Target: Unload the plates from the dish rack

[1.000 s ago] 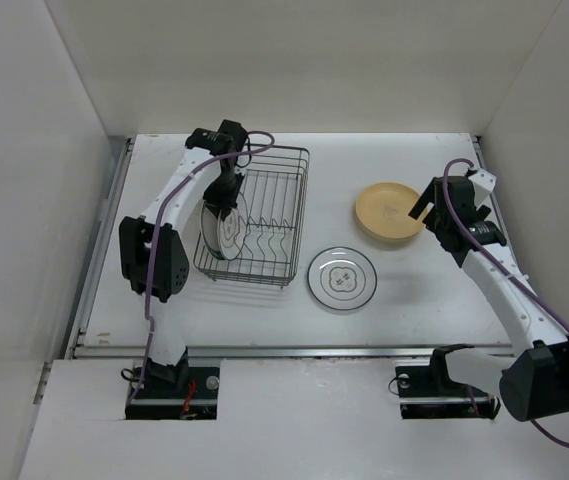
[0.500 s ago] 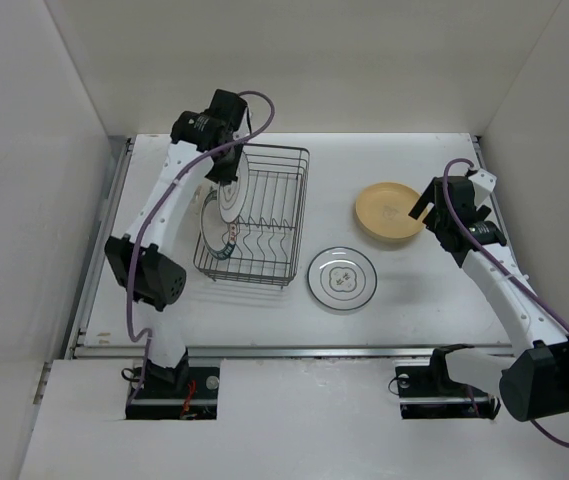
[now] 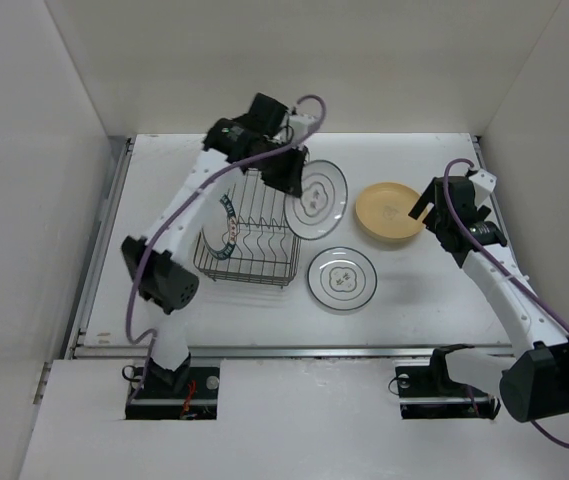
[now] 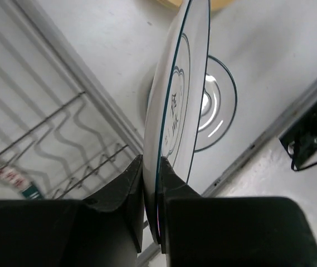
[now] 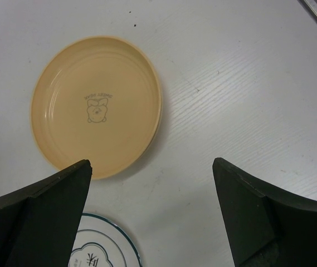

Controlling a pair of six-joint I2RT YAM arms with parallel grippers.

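Left gripper [image 3: 291, 182] was clamped on the rim of a white, dark-rimmed plate [image 3: 317, 193], which it held tilted in the air at 2 o'clock of the dish rack [image 3: 245, 277]. 1 patterned plate [image 3: 222, 222] stood inside the rack on its 9 o'clock side. A 2nd dark-rimmed plate [image 3: 342, 278] lay flat on the table [image 3: 444, 310] at 4 o'clock of the rack. Right gripper [image 3: 427, 211] stood wide, holding nothing, at the 3 o'clock edge of the tan plate [image 3: 386, 212].

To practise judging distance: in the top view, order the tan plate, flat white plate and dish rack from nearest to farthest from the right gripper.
1. tan plate, just left of the right gripper.
2. flat white plate, centre front.
3. dish rack, far left.
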